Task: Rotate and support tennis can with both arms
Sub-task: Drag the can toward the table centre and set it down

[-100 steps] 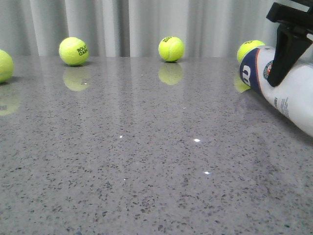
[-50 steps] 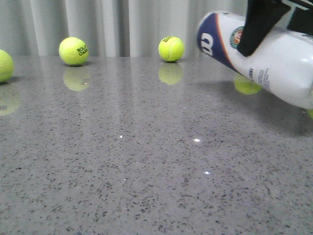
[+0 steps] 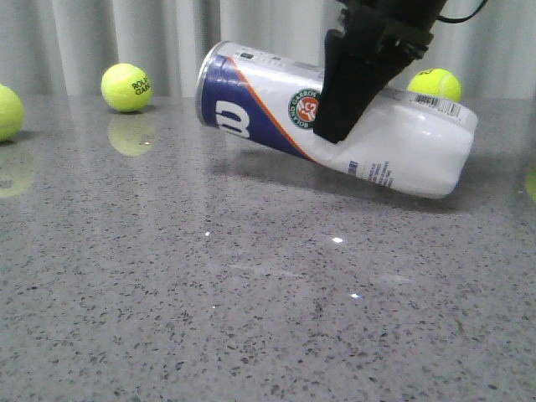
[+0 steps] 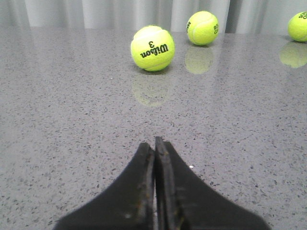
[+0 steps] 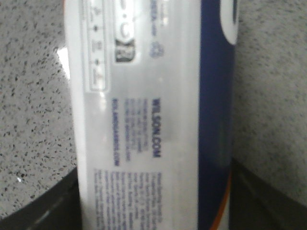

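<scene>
Tennis can [image 3: 276, 117]: white and navy label, orange stripe, round green badge. Tennis balls [image 3: 126, 87]: yellow-green, black print. Right gripper [image 3: 356, 75]: black. Table [image 3: 209, 301]: grey, dark-speckled. Curtain [image 3: 159, 33]: pale grey.

Glossy speckled stone table [image 3: 167, 318] (mirror-like); smooth plastic tennis can [image 3: 394, 155]; fuzzy balls [image 4: 152, 48].

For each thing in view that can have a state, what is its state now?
tennis can: tilted nearly horizontal, gripped at its middle.
right gripper: shut on the tennis can.
left gripper: shut, holding nothing.
tennis balls: resting on the table.
</scene>
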You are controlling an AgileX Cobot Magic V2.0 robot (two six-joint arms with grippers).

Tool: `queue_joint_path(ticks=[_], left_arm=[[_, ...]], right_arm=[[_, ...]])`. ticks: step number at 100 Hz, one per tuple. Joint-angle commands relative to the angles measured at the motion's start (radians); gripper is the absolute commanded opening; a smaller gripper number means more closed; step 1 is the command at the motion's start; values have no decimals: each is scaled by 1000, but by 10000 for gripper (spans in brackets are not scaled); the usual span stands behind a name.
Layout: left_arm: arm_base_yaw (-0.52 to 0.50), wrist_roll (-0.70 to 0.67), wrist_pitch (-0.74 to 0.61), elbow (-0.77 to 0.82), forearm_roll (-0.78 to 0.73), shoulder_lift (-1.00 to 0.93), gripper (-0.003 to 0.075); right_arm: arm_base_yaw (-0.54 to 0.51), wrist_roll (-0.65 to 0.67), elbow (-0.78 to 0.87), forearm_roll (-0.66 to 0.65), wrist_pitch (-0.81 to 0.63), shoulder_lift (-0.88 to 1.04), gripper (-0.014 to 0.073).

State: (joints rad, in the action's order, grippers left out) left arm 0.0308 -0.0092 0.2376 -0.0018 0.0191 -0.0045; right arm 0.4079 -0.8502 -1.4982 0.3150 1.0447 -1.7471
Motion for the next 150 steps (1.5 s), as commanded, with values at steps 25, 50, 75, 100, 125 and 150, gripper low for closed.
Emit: queue_joint_path(ticks=[25,50,75,100,125,150], left_arm=[[-1,-8,-67,47,4,-40,-21],[-1,-8,-67,47,4,-40,-21],[-1,-8,-67,47,4,-40,-21],[-1,-8,-67,47,4,-40,-21],[-1,-8,-67,47,4,-40,-21],[-1,-8,-67,47,4,-40,-21]], right_arm=[[36,-371,-38,17,-10,18,239],[37,-377,-38,17,-35,16,458],[37,-377,-38,17,-38,16,638],[37,-378,-40,17,-46,18,638],[37,-378,-106,17,-14,22,638],[35,-241,-214,15,56,23,423]])
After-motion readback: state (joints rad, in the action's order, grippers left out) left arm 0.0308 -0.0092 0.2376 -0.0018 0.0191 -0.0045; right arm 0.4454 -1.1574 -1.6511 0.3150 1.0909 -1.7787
